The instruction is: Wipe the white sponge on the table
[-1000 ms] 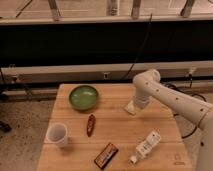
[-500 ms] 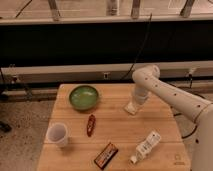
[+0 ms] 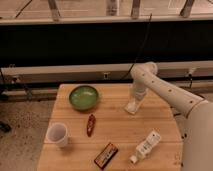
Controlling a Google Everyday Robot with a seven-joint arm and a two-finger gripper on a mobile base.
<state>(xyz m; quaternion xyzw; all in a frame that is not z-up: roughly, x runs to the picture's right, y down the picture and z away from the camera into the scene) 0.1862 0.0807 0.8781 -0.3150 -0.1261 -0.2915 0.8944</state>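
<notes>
The white sponge [image 3: 131, 108] is a small off-white pad lying on the light-wood table [image 3: 120, 135], right of centre toward the back. My gripper [image 3: 134, 101] points down from the white arm that reaches in from the right. Its tip is right on top of the sponge and hides part of it. The sponge looks pressed against the tabletop.
A green bowl [image 3: 83, 96] stands at the back left. A white cup [image 3: 57, 134] is at the front left, and a red chili [image 3: 90, 124] lies in the middle. A brown snack bar [image 3: 106, 155] and a white bottle [image 3: 146, 146] lie near the front edge.
The arm's elbow has risen and shifted slightly left. The gripper and the sponge stay at nearly the same spot on the table.
</notes>
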